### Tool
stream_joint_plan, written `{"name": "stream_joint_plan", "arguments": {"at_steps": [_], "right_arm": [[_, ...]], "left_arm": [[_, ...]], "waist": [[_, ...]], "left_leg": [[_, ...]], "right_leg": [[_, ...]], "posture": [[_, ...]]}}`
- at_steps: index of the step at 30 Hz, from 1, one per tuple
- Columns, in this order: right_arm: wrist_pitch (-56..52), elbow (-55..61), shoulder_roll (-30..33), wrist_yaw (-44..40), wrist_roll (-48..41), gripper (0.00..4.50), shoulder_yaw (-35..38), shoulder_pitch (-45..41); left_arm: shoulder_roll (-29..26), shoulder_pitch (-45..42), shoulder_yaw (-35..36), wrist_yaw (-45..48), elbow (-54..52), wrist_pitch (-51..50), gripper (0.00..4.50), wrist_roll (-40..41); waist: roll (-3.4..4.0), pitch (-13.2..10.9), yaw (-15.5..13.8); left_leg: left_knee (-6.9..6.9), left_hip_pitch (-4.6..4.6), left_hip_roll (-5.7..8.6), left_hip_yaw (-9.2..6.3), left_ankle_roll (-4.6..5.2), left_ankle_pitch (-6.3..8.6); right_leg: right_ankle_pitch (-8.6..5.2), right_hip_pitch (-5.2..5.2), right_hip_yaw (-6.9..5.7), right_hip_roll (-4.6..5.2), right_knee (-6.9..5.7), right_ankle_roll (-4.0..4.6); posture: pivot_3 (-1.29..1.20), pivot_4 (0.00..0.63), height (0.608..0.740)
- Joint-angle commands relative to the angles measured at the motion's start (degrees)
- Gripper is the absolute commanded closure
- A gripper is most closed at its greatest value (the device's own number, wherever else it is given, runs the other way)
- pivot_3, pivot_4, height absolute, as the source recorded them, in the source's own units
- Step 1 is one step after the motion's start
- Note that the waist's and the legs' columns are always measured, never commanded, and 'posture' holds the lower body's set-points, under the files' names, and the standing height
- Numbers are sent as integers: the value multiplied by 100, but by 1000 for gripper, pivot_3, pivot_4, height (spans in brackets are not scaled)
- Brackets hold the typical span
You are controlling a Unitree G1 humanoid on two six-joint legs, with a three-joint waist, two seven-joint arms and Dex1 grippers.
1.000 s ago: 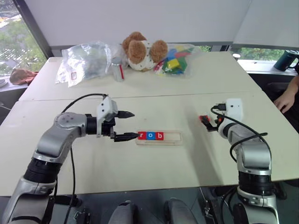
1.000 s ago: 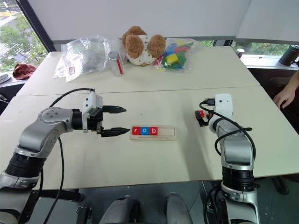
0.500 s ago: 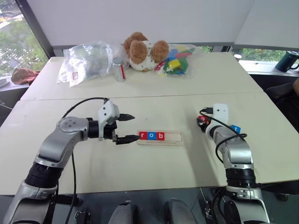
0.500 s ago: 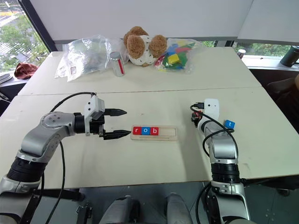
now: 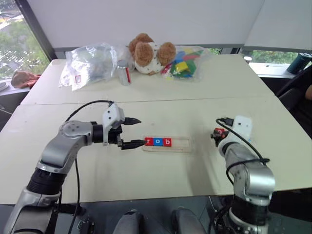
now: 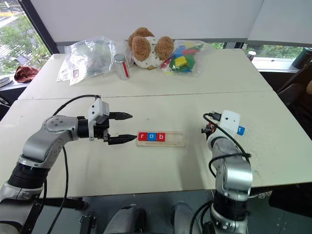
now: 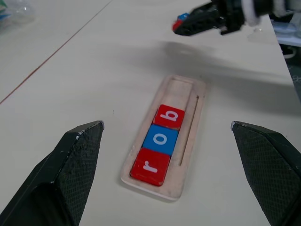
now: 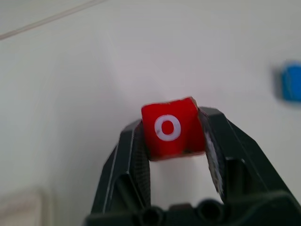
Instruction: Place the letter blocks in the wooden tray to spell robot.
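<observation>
The wooden tray [image 5: 181,143] lies mid-table and holds three letter blocks from its left end: red r [image 5: 149,142], blue o [image 5: 158,142], red b [image 5: 167,142]. Its right part is bare. My left gripper [image 5: 141,131] is open at the tray's left end, with its lower fingertip close to the rim. Right of the tray, my right gripper [image 5: 215,134] is shut on a red letter block [image 8: 171,127] with a white o, held off the table. A blue letter block [image 6: 241,130] lies on the table beside my right wrist.
At the table's far edge sit a teddy bear [image 5: 148,52], a clear bag [image 5: 90,63], a can [image 5: 123,72] and a bag of coloured blocks [image 5: 183,61]. A seam [image 5: 195,100] runs across the table. A dark cup [image 5: 298,62] stands far right.
My right gripper has shut on the red o block and shifted a little. That uncovered the blue block. The left arm has stayed put.
</observation>
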State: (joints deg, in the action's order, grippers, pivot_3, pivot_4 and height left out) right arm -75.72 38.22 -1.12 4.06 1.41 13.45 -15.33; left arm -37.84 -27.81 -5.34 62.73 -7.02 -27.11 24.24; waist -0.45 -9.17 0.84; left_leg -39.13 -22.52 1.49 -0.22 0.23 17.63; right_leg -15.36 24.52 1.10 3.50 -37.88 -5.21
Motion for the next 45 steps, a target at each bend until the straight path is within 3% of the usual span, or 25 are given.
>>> {"name": "stream_joint_plan", "arguments": {"at_steps": [1, 7, 11, 14, 17, 21, 26, 29, 35, 45], "right_arm": [[-552, 562, -328, 312, 174, 3332, 135, -29], [-786, 271, -541, 411, 250, 3332, 197, 62], [-799, 127, -518, 386, 244, 1422, 242, 31], [-893, 248, -141, 162, 143, 42, 192, -109], [-828, 350, 583, -182, 40, 42, 18, -185], [-19, -234, 2103, -1509, -583, 42, 61, -436], [3369, -2020, 4314, -4917, -1388, 42, 95, 82], [5151, -3196, 5097, -6377, -1460, 42, 11, 567], [6474, -4812, 5402, -7400, -1452, 42, -413, 324], [6991, -5454, 5218, -7554, -1384, 42, -835, 104]], "left_arm": [[83, -121, -65, 100, 16, 129, 0, -19], [131, -268, -143, 198, 253, 270, 0, -136], [126, -287, -146, 222, 308, 334, 0, -171], [81, -242, -95, 210, 293, 346, 0, -179], [41, -229, -62, 225, 311, 374, 0, -188], [-88, -264, -35, 380, 234, 329, 0, -99], [-357, -331, -81, 739, -72, 228, 0, 19], [-556, -178, -56, 856, -374, 43, 0, 148], [-768, 299, 41, 803, -801, -440, 0, 464], [-810, 655, 65, 539, -921, -474, 0, 391]], "waist": [[0, 0, 2], [0, 0, 3], [0, 0, 14], [0, 0, 36], [2, -1, 30], [3, -3, 13], [0, -7, -15], [-3, -8, -15], [-1, -9, 34], [0, -10, -33]], "left_leg": [[0, 0, 2, 1, 0, 0], [1, 2, 2, -2, 0, 0], [2, 3, 1, -2, 0, 0], [2, 3, 0, -1, 0, 0], [2, 3, 0, 0, 0, 0], [3, 3, 0, 0, 2, 0], [7, 3, -3, -4, 16, 8], [10, 3, -7, -11, 35, 20], [1, 14, -9, 16, 43, 25], [-1, 14, -8, 5, 33, 21]], "right_leg": [[0, 0, 1, 1, 1, 0], [0, -1, -4, -3, 0, 1], [-1, -1, -4, -4, 1, 1], [0, -1, -4, -5, 2, 1], [0, -1, -4, -5, 4, 1], [-1, -7, -10, -7, 16, 0], [-1, -31, -20, -19, 54, -1], [-4, -49, -22, -23, 79, -6], [-3, -50, 0, -3, 72, -7], [-3, -53, -6, 7, 71, -6]], "posture": [[0, 150, 740], [0, 150, 740], [0, 150, 740], [0, 150, 740], [0, 150, 740], [0, 150, 740], [0, 150, 740], [0, 150, 740], [0, 150, 740], [0, 150, 740]]}}
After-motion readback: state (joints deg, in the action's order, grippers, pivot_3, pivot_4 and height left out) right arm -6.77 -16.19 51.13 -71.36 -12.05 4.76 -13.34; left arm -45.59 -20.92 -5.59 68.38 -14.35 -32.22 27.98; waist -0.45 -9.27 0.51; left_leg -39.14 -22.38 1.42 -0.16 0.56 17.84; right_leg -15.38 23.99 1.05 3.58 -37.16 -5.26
